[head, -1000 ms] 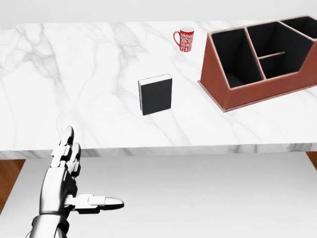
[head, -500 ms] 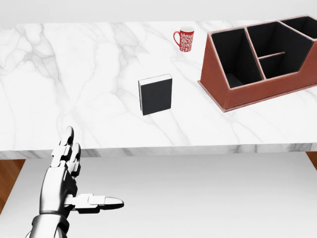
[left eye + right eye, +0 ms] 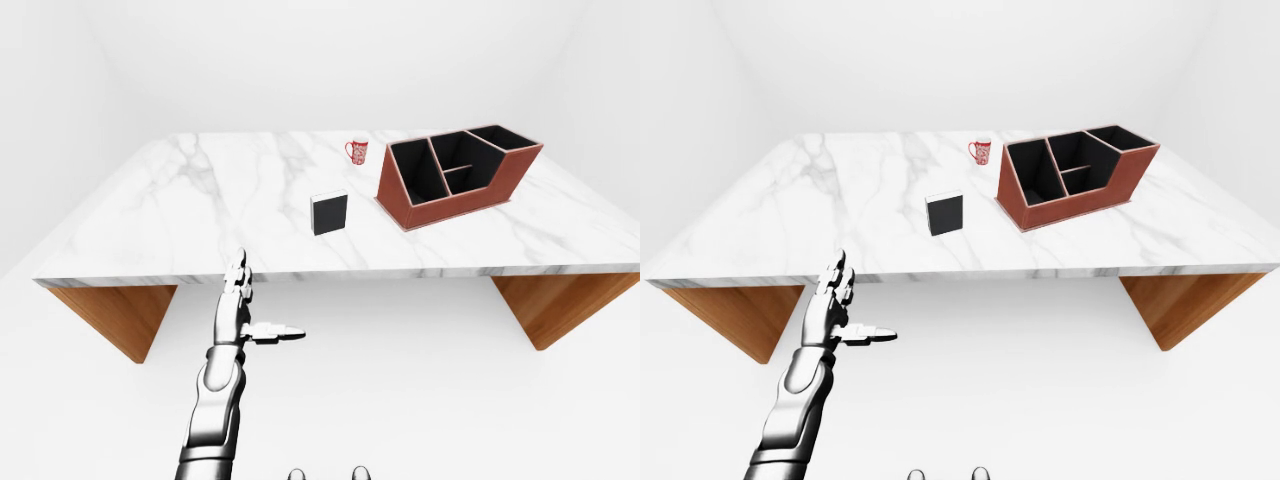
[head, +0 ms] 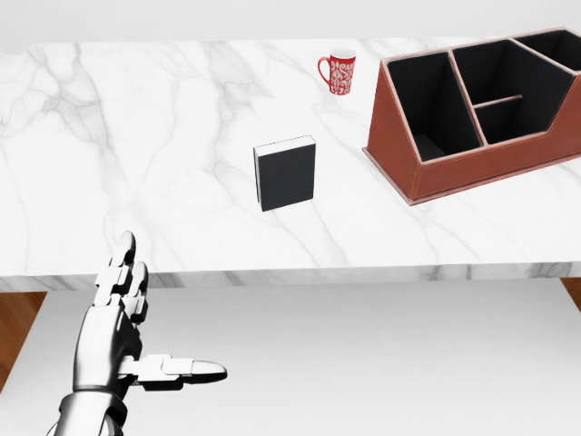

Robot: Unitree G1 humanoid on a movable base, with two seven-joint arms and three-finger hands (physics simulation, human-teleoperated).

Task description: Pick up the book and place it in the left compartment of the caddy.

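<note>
A black book [image 4: 287,174] with a white page edge stands upright near the middle of the marble table [image 4: 136,136]. To its right sits the red-brown caddy [image 4: 481,118], whose left compartment [image 4: 425,104] holds nothing. My left hand [image 4: 136,341] hangs low at the bottom left of the head view, below the table's near edge and well apart from the book. Its fingers are spread and its thumb points right, so it is open with nothing in it. My right hand does not show in any view.
A red patterned mug [image 4: 339,71] stands above the book, close to the caddy's upper left corner. The table rests on wooden legs [image 3: 115,315] over a white floor. My two feet [image 3: 325,474] show at the bottom of the left-eye view.
</note>
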